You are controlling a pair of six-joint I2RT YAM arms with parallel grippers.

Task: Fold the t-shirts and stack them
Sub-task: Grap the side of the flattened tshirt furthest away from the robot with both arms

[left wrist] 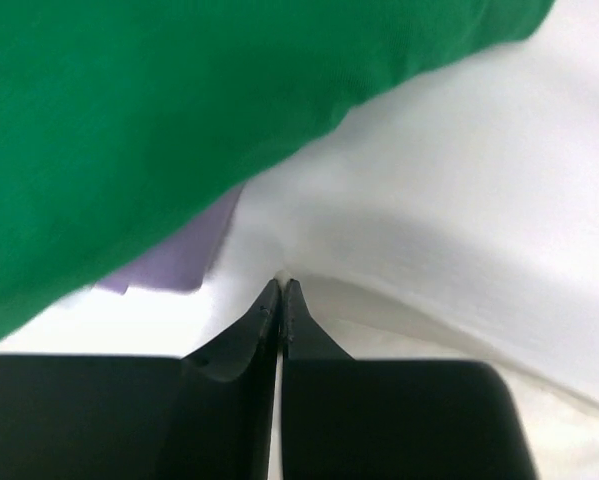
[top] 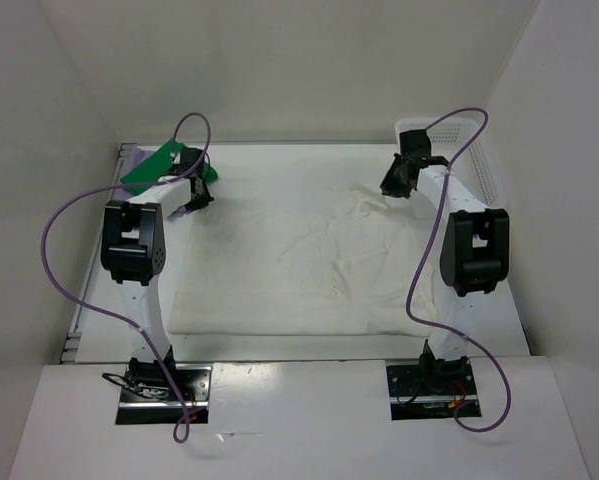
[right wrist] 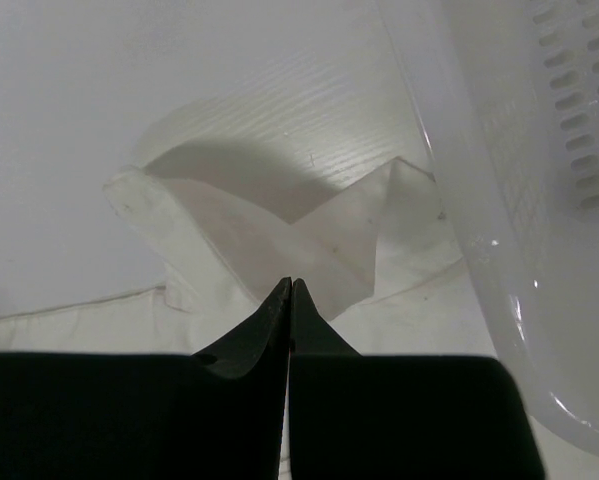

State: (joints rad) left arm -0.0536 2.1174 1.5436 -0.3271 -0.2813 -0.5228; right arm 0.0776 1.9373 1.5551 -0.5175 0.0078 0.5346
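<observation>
The cream-white t-shirt (top: 309,265) lies spread over the middle of the table. My left gripper (top: 193,198) is at its far left corner, jaws shut on a pinch of white cloth (left wrist: 429,200), as the left wrist view (left wrist: 282,285) shows. The green t-shirt (top: 157,166) lies just beyond it over the lavender t-shirt (top: 137,154); green fills the upper left of the left wrist view, a small patch of lavender (left wrist: 179,255) below it. My right gripper (top: 393,186) is at the far right corner, jaws shut (right wrist: 291,285) on a raised fold of white cloth (right wrist: 259,230).
The white mesh basket (top: 479,160) stands at the far right corner, close beside my right gripper; its wall (right wrist: 519,200) fills the right of the right wrist view. White walls enclose the table on three sides. Purple cables loop over both arms.
</observation>
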